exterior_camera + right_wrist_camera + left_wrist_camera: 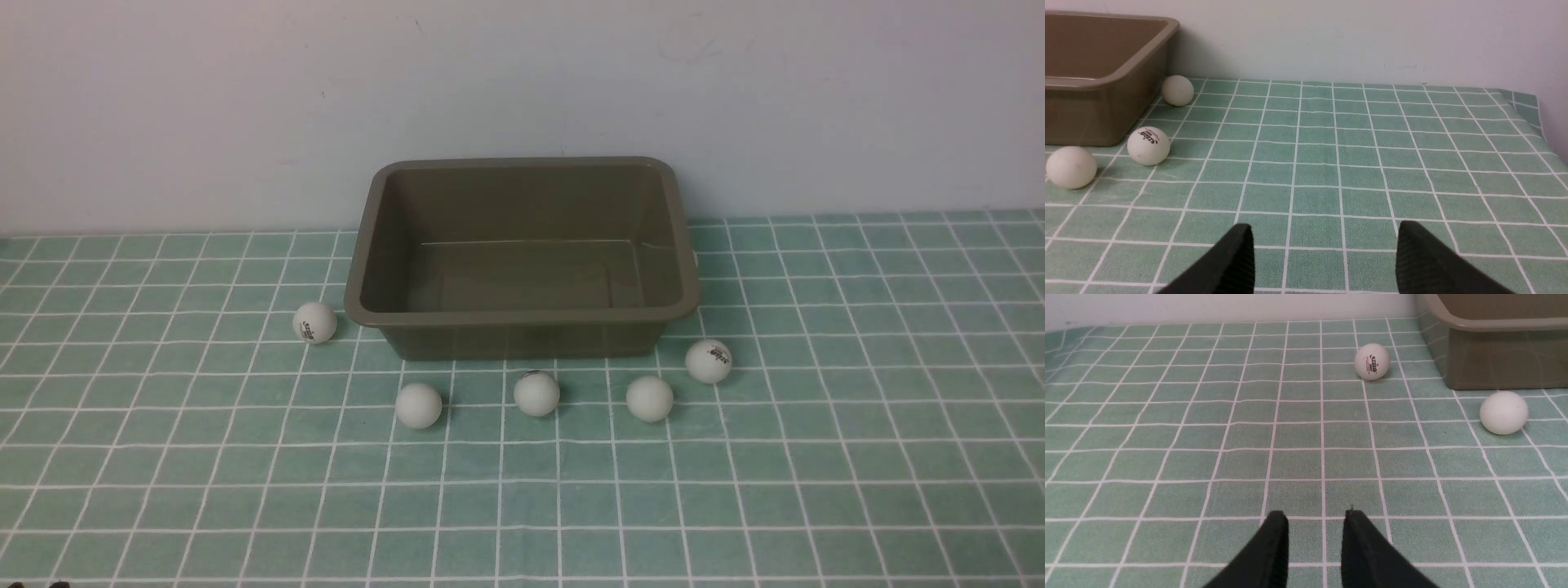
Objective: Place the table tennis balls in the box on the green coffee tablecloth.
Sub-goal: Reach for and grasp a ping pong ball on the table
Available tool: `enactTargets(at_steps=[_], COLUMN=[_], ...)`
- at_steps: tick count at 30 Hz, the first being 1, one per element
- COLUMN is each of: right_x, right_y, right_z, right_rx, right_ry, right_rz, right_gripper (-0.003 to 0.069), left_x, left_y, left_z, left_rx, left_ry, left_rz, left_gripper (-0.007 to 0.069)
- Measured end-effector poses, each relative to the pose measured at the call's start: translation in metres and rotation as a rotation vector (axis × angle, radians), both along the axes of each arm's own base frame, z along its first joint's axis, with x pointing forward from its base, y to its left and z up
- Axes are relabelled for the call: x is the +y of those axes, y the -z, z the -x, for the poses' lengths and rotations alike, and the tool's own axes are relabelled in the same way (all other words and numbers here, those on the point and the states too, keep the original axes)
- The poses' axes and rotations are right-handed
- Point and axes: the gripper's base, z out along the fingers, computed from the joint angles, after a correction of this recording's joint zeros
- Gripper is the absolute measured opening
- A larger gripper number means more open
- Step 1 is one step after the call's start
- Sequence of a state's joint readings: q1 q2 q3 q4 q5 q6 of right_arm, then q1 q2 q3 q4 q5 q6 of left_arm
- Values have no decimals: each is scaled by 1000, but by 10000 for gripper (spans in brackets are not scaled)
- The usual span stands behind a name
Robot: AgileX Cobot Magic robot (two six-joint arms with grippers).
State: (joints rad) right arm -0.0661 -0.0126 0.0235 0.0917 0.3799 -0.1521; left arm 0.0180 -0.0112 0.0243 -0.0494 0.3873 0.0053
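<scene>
The olive-brown box (522, 314) stands at the back middle of the green tablecloth (735, 490), with nothing visible inside. Several white table tennis balls lie on the cloth: one left of the box (314, 322), three in a row in front (419, 405) (536, 393) (650, 398), one at its front right corner (709, 361). Neither gripper shows in the front view. My left gripper (1315, 516) is open with a narrow gap, empty, well short of a logo ball (1372, 361) and a plain ball (1504, 412). My right gripper (1323, 230) is wide open and empty, with two balls (1071, 167) (1148, 145) off to one side.
Another ball (1177, 90) lies against the box's right wall (1098, 81), close to the white back wall (522, 82). The box corner also shows in the left wrist view (1494, 355). The cloth's edge (1531, 106) folds near a side wall.
</scene>
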Motion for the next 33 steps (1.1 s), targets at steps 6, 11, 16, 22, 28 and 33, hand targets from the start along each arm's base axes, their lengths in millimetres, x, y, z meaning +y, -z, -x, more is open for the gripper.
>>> enactTargets(at_steps=[6, 11, 16, 22, 28, 33], right_x=[0, 0, 0, 0, 0, 0], right_y=[0, 0, 0, 0, -10, -36], right_z=[0, 0, 0, 0, -2, 1], right_rx=[0, 0, 0, -1, -134, -227], right_ry=[0, 0, 0, 0, 19, 18], right_rz=[0, 0, 0, 0, -111, -154], right_gripper=[429, 429, 429, 429, 429, 429], left_x=[0, 0, 0, 0, 0, 0], left_y=[0, 0, 0, 0, 0, 0], left_z=[0, 0, 0, 0, 0, 0], left_rx=[0, 0, 0, 0, 0, 0], left_ry=[0, 0, 0, 0, 0, 0], left_rz=[0, 0, 0, 0, 0, 0], left_gripper=[174, 174, 174, 174, 174, 174])
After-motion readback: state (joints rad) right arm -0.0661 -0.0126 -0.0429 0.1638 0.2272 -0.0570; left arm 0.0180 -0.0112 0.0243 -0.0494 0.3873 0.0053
